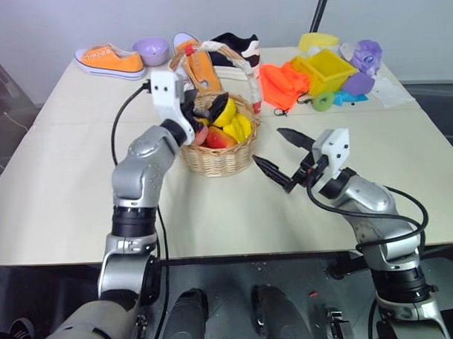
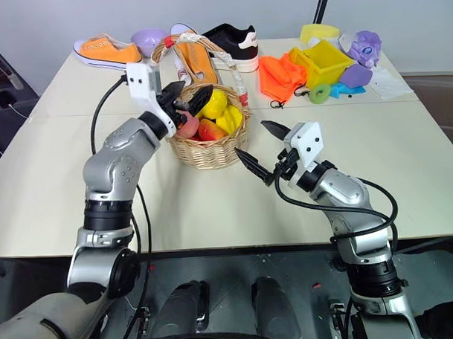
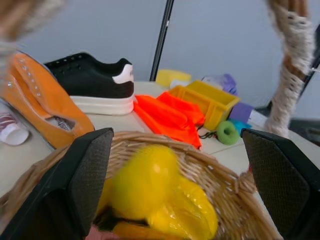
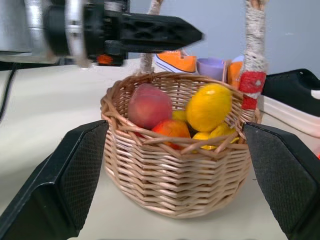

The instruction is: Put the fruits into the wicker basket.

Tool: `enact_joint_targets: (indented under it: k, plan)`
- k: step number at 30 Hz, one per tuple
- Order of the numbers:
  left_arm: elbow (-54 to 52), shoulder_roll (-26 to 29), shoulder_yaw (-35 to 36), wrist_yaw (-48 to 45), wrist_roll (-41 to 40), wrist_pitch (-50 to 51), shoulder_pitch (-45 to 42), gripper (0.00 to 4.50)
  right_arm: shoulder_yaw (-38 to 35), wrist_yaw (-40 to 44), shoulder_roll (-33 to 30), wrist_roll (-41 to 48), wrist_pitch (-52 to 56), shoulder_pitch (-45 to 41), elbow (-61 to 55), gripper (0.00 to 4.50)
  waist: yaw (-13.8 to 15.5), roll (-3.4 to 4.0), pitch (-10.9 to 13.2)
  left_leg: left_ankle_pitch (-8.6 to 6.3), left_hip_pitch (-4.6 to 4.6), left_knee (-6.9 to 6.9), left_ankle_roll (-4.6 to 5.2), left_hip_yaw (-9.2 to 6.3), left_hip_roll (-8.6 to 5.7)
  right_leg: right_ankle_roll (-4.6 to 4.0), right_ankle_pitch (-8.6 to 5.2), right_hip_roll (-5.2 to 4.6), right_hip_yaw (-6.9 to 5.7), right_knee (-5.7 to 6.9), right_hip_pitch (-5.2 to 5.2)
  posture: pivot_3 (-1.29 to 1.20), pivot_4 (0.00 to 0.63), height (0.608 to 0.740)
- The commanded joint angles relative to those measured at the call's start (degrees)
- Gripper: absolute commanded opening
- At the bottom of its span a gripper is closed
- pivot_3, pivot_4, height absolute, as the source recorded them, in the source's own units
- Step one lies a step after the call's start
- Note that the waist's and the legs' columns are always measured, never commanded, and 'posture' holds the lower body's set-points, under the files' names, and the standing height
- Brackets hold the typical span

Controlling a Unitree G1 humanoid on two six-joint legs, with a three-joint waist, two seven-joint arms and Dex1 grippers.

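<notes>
Lemon [image 4: 208, 107] and peach [image 4: 149, 105] sit in the wicker basket [image 4: 175, 185]; left pincer [image 2: 185, 97] spread empty above them, right pincer [image 2: 259, 148] wide apart beside.

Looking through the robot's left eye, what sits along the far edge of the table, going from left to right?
Orange sneaker → purple bowl → black shoe → orange cloth → yellow plastic bin → purple toy.

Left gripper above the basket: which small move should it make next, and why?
Probably lift the left gripper up and back, clear of the wicker basket. Its fingers are open with nothing between them, and the lemon and the peach already lie inside. The right gripper is open beside the basket.
</notes>
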Motion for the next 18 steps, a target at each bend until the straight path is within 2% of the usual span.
enact_joint_targets:
  k: [1, 4, 6, 8, 12, 18]
  plan:
    - [-13.1, 5.5, 2.0, -5.3, -4.8, 2.8, 7.3, 4.43, -2.3, -3.3, 1.3, -0.8, -1.4, -2.4, 0.3, 4.5, -0.3, 0.01, 0.0, 0.0, 0.01, 0.0, 0.0, 0.02, 0.03, -0.01, 0.0, 0.0, 0.01, 0.02, 0.0, 0.0, 0.15, 0.74]
    - [-19.0, 12.8, 2.5, -9.7, -3.3, 1.1, 16.8, 4.43, -1.7, -5.7, 2.3, -2.7, -1.3, -4.9, 2.4, 4.5, -0.2, 0.03, 0.0, 0.0, 0.02, -0.01, 0.0, 0.02, 0.09, -0.03, -0.01, 0.03, 0.03, 0.04, -0.02, 0.0, 0.15, 0.74]
    - [-23.0, 15.6, 5.9, -12.5, -4.2, -2.7, 23.7, 4.43, -1.0, -8.4, 3.6, -4.5, -0.6, -7.1, 4.3, 4.5, -0.2, 0.05, 0.0, 0.0, 0.04, -0.03, 0.0, 0.03, 0.09, -0.08, -0.03, 0.03, 0.03, 0.04, -0.01, 0.0, 0.15, 0.74]
    - [-25.7, 15.8, 9.1, -14.0, -8.1, -4.2, 27.4, 4.43, -1.0, -9.8, 5.0, -4.4, 0.4, -8.7, 5.5, 4.5, 0.1, 0.05, 0.0, 0.0, 0.04, -0.03, -0.01, 0.07, 0.13, -0.25, -0.12, 0.0, 0.04, 0.02, -0.02, 0.0, 0.15, 0.74]
    - [-28.2, 19.1, 15.4, -20.2, -10.6, -6.9, 40.4, 4.43, 2.1, -11.6, 7.9, -8.8, -1.7, -15.3, 13.8, 4.5, -0.1, 0.1, 0.0, 0.0, 0.04, 0.01, -0.02, 0.14, 0.16, -0.36, -0.13, -0.13, 0.08, -0.07, 0.01, 0.0, 0.15, 0.74]
    - [-29.2, 18.8, 19.5, -21.6, -12.1, -11.8, 47.4, 4.43, 1.3, -12.4, 10.4, -10.7, -5.6, -23.1, 26.2, 4.5, 0.2, 0.08, 0.0, 0.0, 0.02, 0.04, -0.02, 0.2, 0.18, -0.42, -0.16, -0.18, 0.08, -0.09, 0.01, 0.0, 0.15, 0.74]
